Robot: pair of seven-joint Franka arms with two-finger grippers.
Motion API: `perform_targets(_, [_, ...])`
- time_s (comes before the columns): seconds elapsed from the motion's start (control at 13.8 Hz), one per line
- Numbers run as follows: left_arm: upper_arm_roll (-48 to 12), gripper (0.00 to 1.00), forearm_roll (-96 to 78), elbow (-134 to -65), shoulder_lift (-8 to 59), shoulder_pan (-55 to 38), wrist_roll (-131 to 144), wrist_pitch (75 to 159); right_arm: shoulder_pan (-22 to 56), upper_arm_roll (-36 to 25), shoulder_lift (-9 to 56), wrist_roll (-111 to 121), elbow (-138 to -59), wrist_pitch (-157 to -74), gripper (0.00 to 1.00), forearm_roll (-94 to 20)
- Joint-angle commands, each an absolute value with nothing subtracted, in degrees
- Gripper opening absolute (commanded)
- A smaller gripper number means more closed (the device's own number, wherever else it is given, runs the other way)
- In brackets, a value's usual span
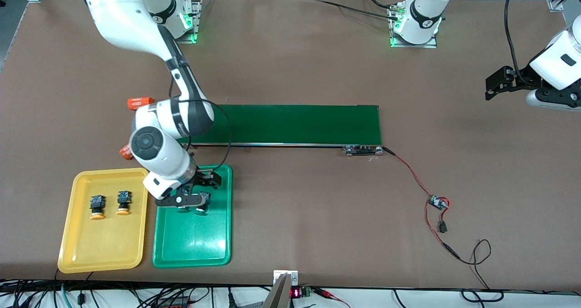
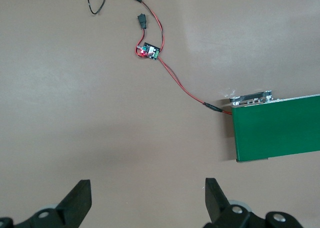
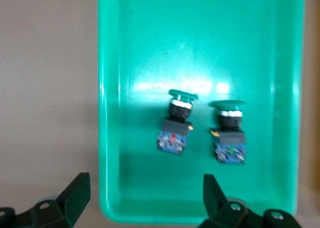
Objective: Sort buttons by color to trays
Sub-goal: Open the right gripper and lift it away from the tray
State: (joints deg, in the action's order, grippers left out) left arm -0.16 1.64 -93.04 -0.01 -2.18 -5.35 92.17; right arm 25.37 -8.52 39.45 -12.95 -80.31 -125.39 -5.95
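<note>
The two trays sit closest to the camera, side by side at the right arm's end of the surface [image 1: 317,72]. The yellow tray [image 1: 81,249] is the one nearer that end, with the green tray [image 1: 193,249] just beside it, toward the middle of the surface.

Farther from the camera is the long dark-green conveyor belt [image 1: 290,124], with a red-and-black wire [image 1: 411,174] running off it to a small circuit board [image 1: 438,202]. Two orange cylinders [image 1: 140,102] lie near the belt's end, partly hidden by the right arm.

The right hand [image 1: 194,194] is over the green tray, at its end farther from the camera, fingers spread wide and gripping nothing. The two green buttons [image 3: 176,125] lie in that tray right under it, loose, side by side and apart from each other, and the fingers aren't touching either one.

The two yellow-orange buttons [image 1: 96,206] sit side by side in the yellow tray, well clear of either hand.

The left hand [image 1: 499,83] waits over bare surface at the left arm's end, also open and empty, well apart from all four buttons.
</note>
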Motion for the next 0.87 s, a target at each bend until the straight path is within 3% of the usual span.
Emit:
perform_targets(0.0, [-0.26, 1.0, 2.81, -91.41, 0.53, -2.37, -5.89, 90.79, 25.57, -8.96, 35.87, -12.74, -81.3, -123.49, 1.0, -6.86])
perform_targets(0.36, [-0.26, 1.0, 2.73, -91.41, 0.53, -2.37, -5.89, 90.79, 26.19, -11.59, 29.9, -12.57, -80.07, -107.0, 1.0, -6.51])
perform_targets(0.51, [-0.26, 1.0, 2.72, -91.41, 0.53, -2.37, -6.06, 90.79, 26.11, -13.27, 26.3, -12.22, -80.07, -103.2, 1.0, -6.24])
perform_targets(0.8, [-0.26, 1.0, 2.81, -91.41, 0.53, -2.37, -5.98, 90.79, 17.42, -13.01, 20.23, -7.39, -79.98, -101.78, 1.0, -4.83])
